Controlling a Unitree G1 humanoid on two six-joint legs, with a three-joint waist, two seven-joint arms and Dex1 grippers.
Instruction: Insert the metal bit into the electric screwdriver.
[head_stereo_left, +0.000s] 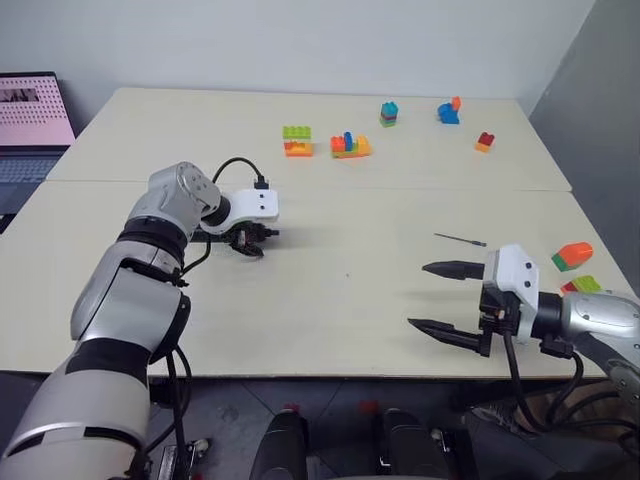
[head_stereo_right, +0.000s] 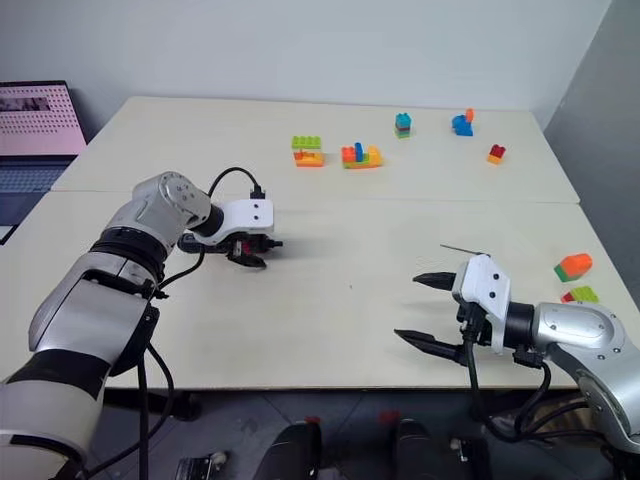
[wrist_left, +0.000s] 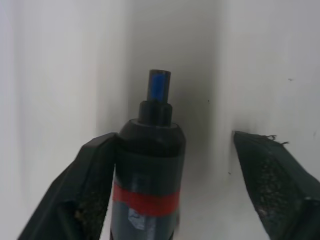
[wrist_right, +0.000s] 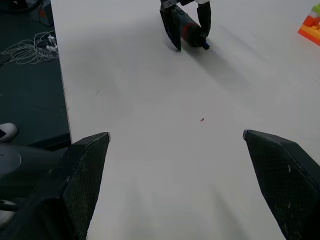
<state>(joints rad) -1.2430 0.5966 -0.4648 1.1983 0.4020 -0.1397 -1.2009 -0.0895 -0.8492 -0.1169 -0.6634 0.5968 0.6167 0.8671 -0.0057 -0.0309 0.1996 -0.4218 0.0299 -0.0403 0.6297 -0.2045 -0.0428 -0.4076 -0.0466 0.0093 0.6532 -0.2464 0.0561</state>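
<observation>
Fingers of the left gripper (wrist_left: 172, 175) straddle the black pen-shaped electric screwdriver (wrist_left: 149, 175) with its red band, left of centre on the worktop (head_stereo_left: 350, 290); one touches, the other stands off, so no grip. Right gripper (head_stereo_left: 447, 298) hangs wide open, empty, lower right. Thin grey metal bit (head_stereo_left: 461, 239) lies just above it; uneven closing could roll the screwdriver away.

Toy brick clusters (head_stereo_left: 350, 145) on table (head_stereo_left: 400, 300), laptop (head_stereo_left: 30, 125) — far left

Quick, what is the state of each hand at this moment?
Left hand: open around the electric screwdriver; one finger touches it, the other stands apart.
Right hand: open, holding nothing.
</observation>
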